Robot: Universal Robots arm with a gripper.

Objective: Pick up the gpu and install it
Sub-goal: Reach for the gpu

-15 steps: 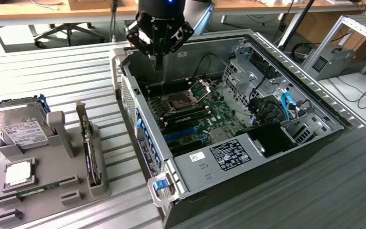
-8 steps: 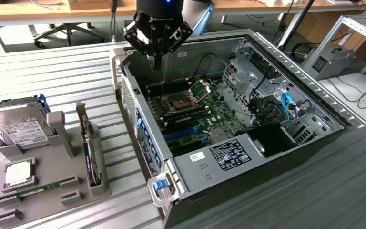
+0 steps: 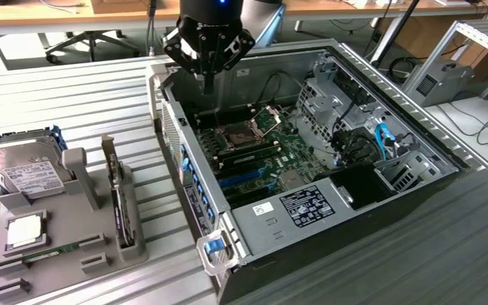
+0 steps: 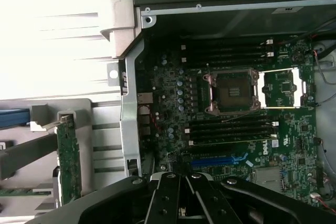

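The gripper (image 3: 208, 88) hangs over the open computer case (image 3: 169, 121), high above the motherboard (image 3: 291, 152). Its fingers are pressed together and have hold of nothing. The gpu (image 3: 124, 210) is well apart from it, outside the case on the exterior view's left. It stands on edge in a slot of the gray holder (image 3: 74, 254) on the slatted metal table (image 3: 83, 95), beside the hard drive (image 3: 23, 171) propped in the same holder. Seen edge-on, the card is a thin dark sliver with a pale bracket rising at its far end, and neither of its faces can be made out. In the wrist view the gripper (image 4: 179, 176) points down at the motherboard (image 4: 173, 87), with the CPU socket (image 4: 231, 90) ahead of its tips. There the gpu (image 4: 68, 156) appears as a narrow green strip off to the side, its near end cut off behind the gripper's black housing. The table's slats around it are clearly visible, and only the upper-left corner is washed out to white glare.
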